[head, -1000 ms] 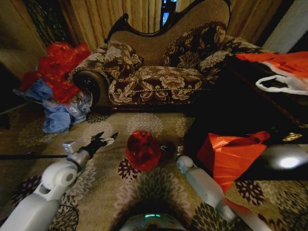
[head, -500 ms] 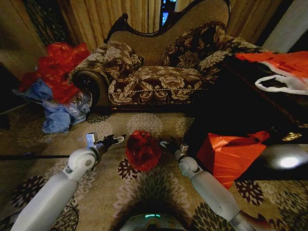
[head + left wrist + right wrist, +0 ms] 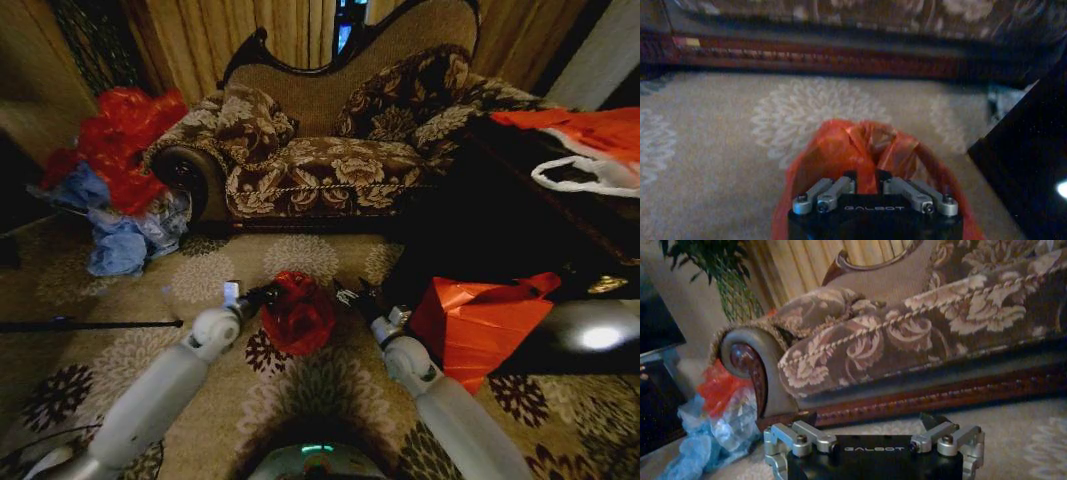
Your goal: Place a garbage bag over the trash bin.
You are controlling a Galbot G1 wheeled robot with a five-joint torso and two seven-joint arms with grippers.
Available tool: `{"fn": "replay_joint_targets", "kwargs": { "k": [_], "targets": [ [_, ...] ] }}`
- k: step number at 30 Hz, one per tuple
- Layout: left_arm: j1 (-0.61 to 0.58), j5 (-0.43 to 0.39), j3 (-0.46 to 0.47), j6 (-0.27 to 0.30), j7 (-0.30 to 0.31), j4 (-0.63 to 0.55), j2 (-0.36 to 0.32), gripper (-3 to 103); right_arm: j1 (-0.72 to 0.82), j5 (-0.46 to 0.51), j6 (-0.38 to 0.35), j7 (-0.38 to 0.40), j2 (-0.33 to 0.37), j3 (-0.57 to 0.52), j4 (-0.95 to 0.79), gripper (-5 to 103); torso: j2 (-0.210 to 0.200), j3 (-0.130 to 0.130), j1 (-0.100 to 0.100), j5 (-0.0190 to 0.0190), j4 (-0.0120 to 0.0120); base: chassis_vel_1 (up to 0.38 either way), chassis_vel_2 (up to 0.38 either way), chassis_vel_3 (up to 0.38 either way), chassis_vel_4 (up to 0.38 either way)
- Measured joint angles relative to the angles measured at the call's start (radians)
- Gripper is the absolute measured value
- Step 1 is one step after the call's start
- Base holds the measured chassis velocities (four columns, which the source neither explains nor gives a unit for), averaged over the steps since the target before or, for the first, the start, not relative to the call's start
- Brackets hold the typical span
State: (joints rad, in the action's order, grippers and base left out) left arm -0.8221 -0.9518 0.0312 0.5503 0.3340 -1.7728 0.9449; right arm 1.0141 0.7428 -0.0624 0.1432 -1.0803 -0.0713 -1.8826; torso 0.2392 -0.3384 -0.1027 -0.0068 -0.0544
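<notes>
One word is legible: "GALBOT", in pale capitals on the black body of the left gripper (image 3: 867,184), just behind its fingers, which are closing on a fold of the garbage bag (image 3: 863,150). The same "GALBOT" mark stands on the black body of the right gripper (image 3: 870,427), centred between its two finger mounts, the fingers spread apart. No other lettering, number or sign is readable.
</notes>
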Motion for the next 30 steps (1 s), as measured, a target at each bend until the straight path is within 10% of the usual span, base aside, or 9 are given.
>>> {"fn": "replay_joint_targets", "kwargs": {
  "k": [9,30],
  "targets": [
    [0.203,-0.071,-0.136,0.116,0.141,0.176,0.125,0,0.040,0.001,-0.018,-0.012,-0.003,-0.043,-0.040,100,0.000,0.000,0.000,-0.0001,-0.0003,0.000,0.000,0.000,0.000],
    [0.315,0.063,-0.158,0.129,0.069,0.489,0.202,0,0.023,0.034,-0.008,-0.062,-0.008,-0.061,0.027,100,0.000,0.000,0.000,-0.0002,0.0000,0.000,0.000,0.000,0.000]
  ]
}}
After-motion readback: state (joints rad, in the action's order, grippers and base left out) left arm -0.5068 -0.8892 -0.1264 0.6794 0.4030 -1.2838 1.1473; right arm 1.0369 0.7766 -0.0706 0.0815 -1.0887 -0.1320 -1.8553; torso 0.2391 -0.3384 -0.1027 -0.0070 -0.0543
